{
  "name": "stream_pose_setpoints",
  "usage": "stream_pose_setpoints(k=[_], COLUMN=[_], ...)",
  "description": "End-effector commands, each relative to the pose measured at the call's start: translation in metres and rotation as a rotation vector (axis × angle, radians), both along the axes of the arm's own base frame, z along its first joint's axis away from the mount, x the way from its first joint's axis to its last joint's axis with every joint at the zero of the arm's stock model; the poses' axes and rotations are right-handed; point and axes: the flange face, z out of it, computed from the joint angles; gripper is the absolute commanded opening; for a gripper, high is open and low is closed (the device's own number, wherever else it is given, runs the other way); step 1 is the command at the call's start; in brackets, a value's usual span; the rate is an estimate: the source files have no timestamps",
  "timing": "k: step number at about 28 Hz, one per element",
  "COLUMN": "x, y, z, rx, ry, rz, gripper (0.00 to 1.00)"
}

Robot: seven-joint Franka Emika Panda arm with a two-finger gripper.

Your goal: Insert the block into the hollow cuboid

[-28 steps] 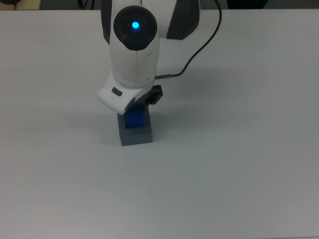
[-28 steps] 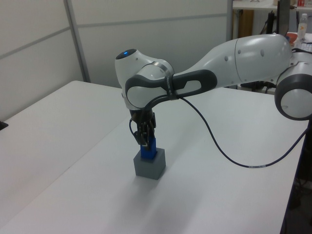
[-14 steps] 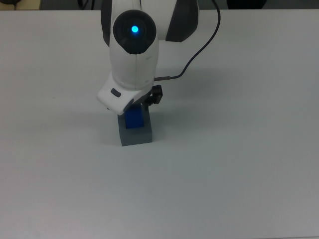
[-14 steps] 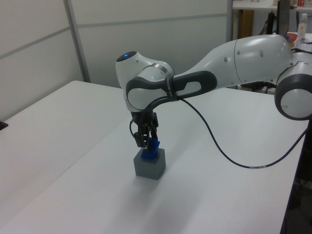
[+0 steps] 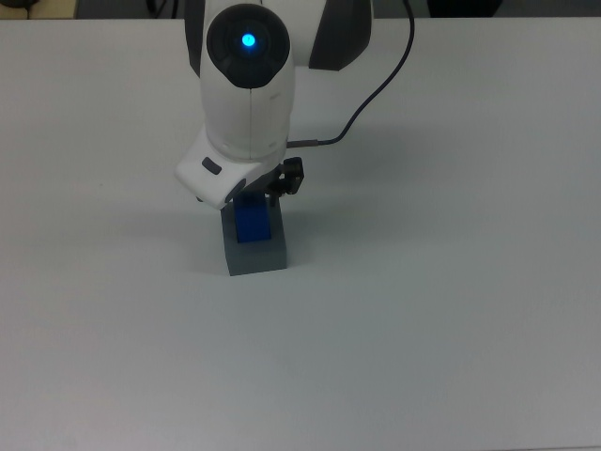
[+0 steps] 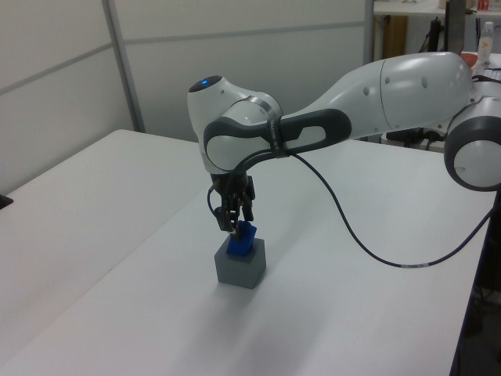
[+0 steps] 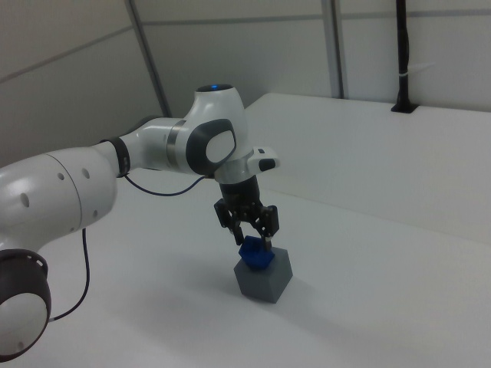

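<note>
Block tilted in hollow cuboid, tool spread just above (top view partly hides it).

The block looks like bright blue matt plastic, the hollow cuboid a dull gray matt solid, the arm glossy white plastic with dark gray bands, and the surface smooth matt white.

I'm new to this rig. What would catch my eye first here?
The big white robot arm reaching over the white table. Below it, the blue block sits tilted in the top of the gray hollow cuboid, with the open gripper just above.
</note>
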Motion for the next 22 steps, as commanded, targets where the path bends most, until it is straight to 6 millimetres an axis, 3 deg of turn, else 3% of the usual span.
stream_pose_setpoints(k=[1,7,22], x=[-0.014,-0.014,-0.012], y=[-0.006,-0.006,-0.003], z=[0.016,0.016,0.009], rx=[-0.01,-0.007,-0.005], ry=[0.024,0.025,0.028], rz=[-0.014,-0.007,-0.004], gripper=[0.7,0.56,0.56])
